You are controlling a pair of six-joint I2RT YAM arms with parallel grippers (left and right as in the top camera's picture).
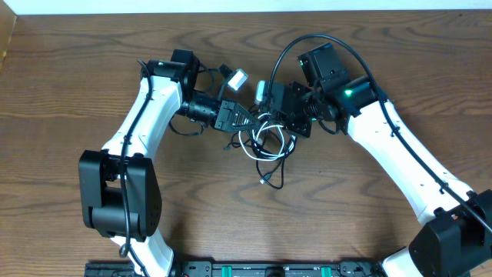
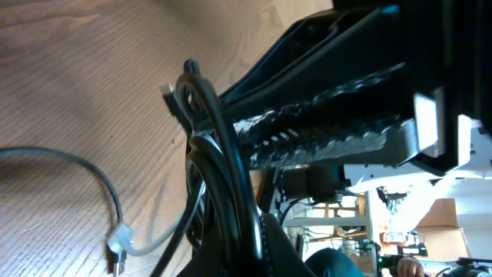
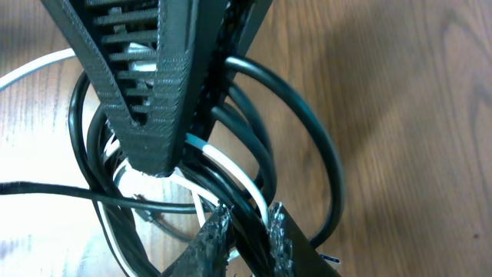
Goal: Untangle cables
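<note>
The cables (image 1: 267,146) hang as a tangle of black and white loops above the table's middle, between both grippers. My left gripper (image 1: 244,117) reaches in from the left and is shut on black cables (image 2: 223,154). My right gripper (image 1: 270,121) comes from the right; its fingertips (image 3: 223,225) sit around a black cable, with the white cable (image 3: 231,165) running beside it. In the right wrist view the gripper (image 3: 252,227) sits low, with a wide black loop (image 3: 327,154) around it. A grey-white cord with a plug end (image 2: 115,245) shows against the wood at lower left.
The wrist cameras sit just behind the grippers. A loose black tail with a plug (image 1: 265,181) trails toward the front. The left gripper's ribbed finger (image 3: 146,85) crowds close above the tangle.
</note>
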